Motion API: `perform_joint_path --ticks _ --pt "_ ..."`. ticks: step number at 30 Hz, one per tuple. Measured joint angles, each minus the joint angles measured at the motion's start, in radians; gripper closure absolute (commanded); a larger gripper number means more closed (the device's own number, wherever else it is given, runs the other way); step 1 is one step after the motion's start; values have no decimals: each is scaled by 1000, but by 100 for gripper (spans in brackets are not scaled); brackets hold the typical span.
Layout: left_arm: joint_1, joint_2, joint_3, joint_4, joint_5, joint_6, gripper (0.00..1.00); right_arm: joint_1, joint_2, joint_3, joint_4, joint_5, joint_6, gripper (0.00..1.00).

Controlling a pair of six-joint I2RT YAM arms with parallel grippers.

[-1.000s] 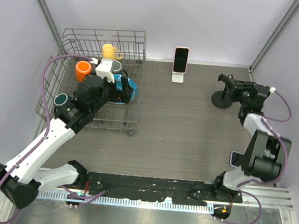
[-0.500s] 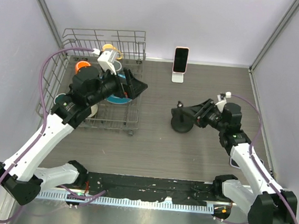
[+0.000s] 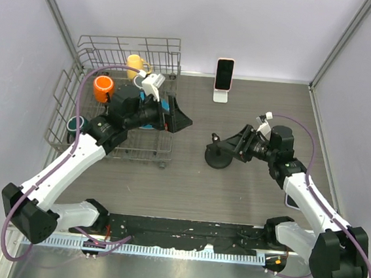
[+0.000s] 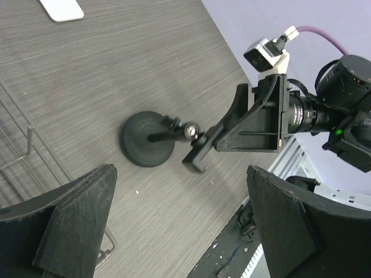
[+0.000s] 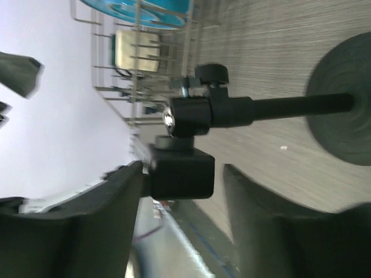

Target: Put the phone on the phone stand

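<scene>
The phone (image 3: 225,73), pink-edged with a dark screen, leans upright on a small white rest (image 3: 220,96) at the back wall. The black phone stand with a round base (image 3: 217,158) stands mid-table; it also shows in the left wrist view (image 4: 146,139) and the right wrist view (image 5: 345,116). My right gripper (image 3: 235,146) is open around the stand's clamp head (image 5: 179,168), which touches one finger with a gap to the other. My left gripper (image 3: 179,119) is open and empty, just right of the rack, left of the stand (image 4: 181,174).
A wire dish rack (image 3: 87,64) at the back left holds an orange cup (image 3: 102,87), a yellow cup (image 3: 135,63) and a blue plate. A second phone lies partly under my right arm. Walls close in on both sides.
My right arm brought the black stand from the back right corner to the middle of the table. My left arm swung out from over the rack toward the right.
</scene>
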Motion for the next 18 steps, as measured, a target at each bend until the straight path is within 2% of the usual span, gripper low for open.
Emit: perform_joint_path --ticks 2,11,18 --pt "0 -3 -9 2 8 7 1 1 2 18 -60 40 -48 19" --pt "0 -35 -31 4 11 16 1 3 -1 148 -381 262 -213 19" --pt "0 -59 -35 4 10 23 1 3 -134 293 -593 570 -319 18"
